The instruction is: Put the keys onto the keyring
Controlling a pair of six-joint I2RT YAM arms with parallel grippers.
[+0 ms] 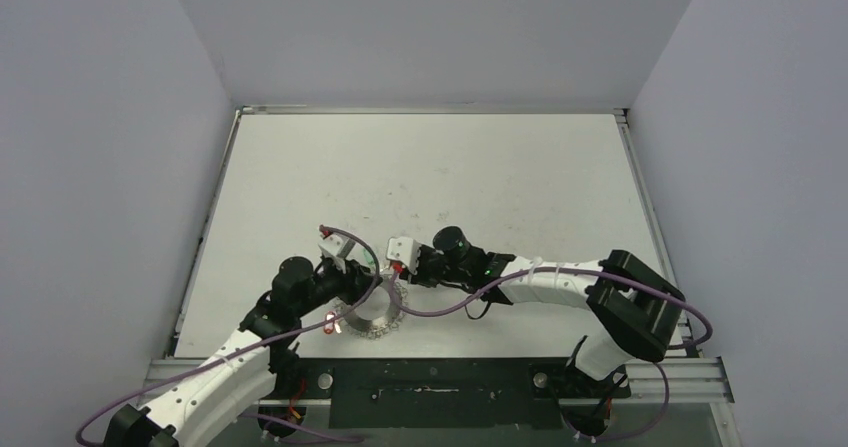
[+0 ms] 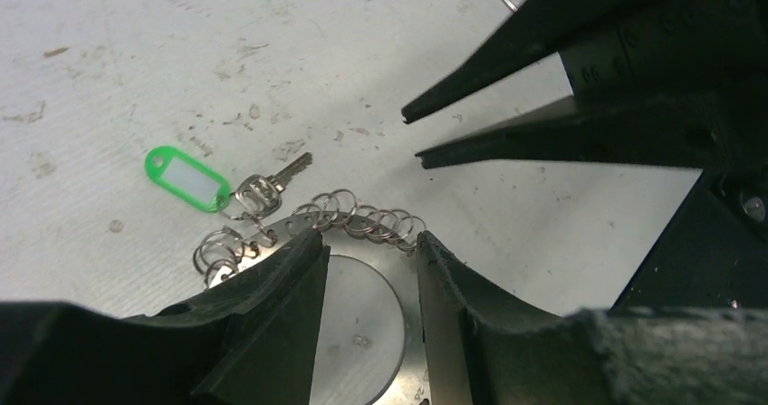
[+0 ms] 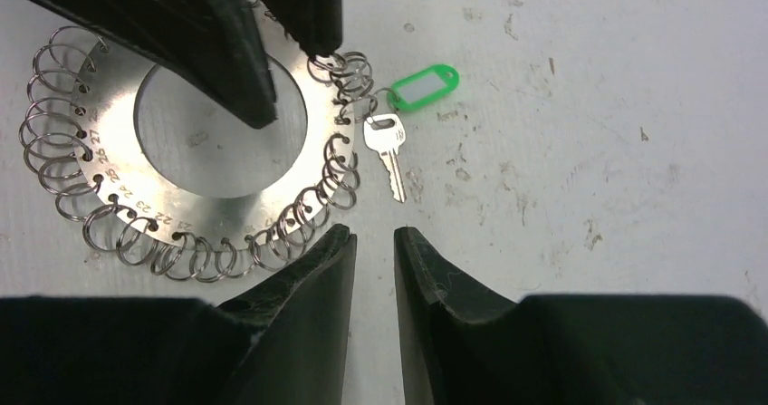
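The keyring (image 3: pixel 299 142) is a flat silver disc with a round hole, printed numbers and many small wire rings round its edge; it lies flat on the white table (image 1: pixel 430 177). A green tag (image 3: pixel 424 88) and one all-silver key (image 3: pixel 388 147) hang from a wire ring at its edge. No black-headed key shows. My left gripper (image 2: pixel 369 237) is open, its fingers (image 3: pixel 226 52) standing over the disc's hole and band. My right gripper (image 3: pixel 373 235) is narrowly open and empty, just off the disc's edge, near the key. The tag (image 2: pixel 187 178) and key (image 2: pixel 281 177) also show in the left wrist view.
Both arms meet over the keyring (image 1: pixel 372 315) near the table's front edge. The right gripper (image 2: pixel 415 138) points at the left one from close by. Purple cables (image 1: pixel 450 302) loop along both arms. Grey walls enclose the table on three sides.
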